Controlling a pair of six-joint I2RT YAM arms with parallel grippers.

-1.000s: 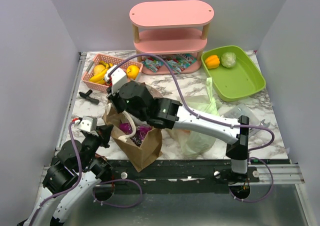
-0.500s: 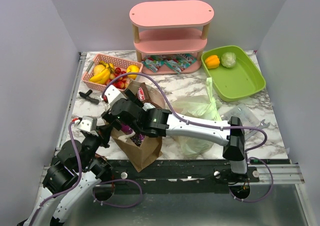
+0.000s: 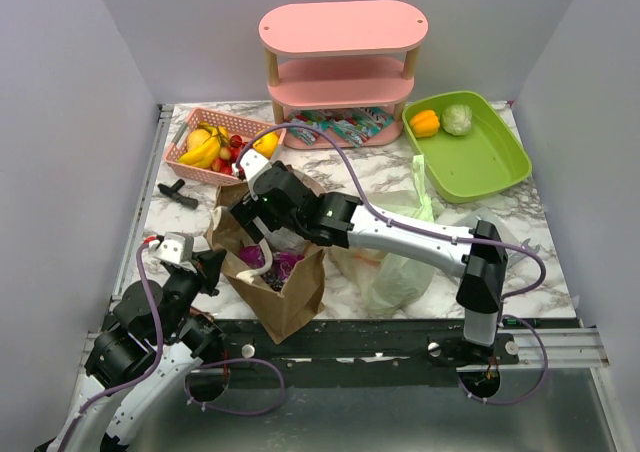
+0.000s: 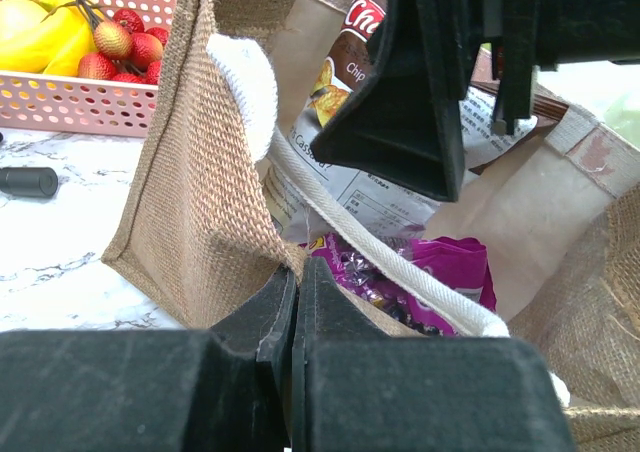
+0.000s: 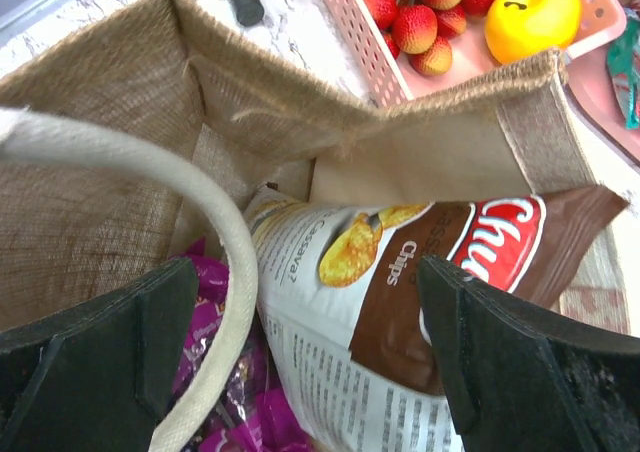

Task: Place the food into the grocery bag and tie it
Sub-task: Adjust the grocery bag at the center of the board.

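Note:
A brown burlap bag [image 3: 275,282] with white handles stands at the table's front left. My left gripper [image 3: 212,262] is at its left rim, jaws shut on the burlap edge [image 4: 293,277]. My right gripper [image 3: 262,217] hangs open over the bag's mouth. A white-and-brown chips pack [image 5: 400,272] lies loose between its fingers, inside the bag. A purple snack pack [image 5: 215,372] lies beneath it in the bag [image 4: 450,272]. The grocery bag [image 3: 400,262], pale green and crinkly, lies slumped just right of the brown bag, under my right arm.
A pink basket [image 3: 190,154] of bananas and strawberries sits at back left, with a black tool [image 3: 178,192] beside it. A pink shelf [image 3: 343,52] stands at the back, snack packs [image 3: 340,127] on its bottom tier. A green tray [image 3: 490,167] holds an orange pepper and a cabbage.
My right gripper came from beside the basket down to the brown bag, shut and empty, and opened over the chips pack already inside. The left arm has not moved.

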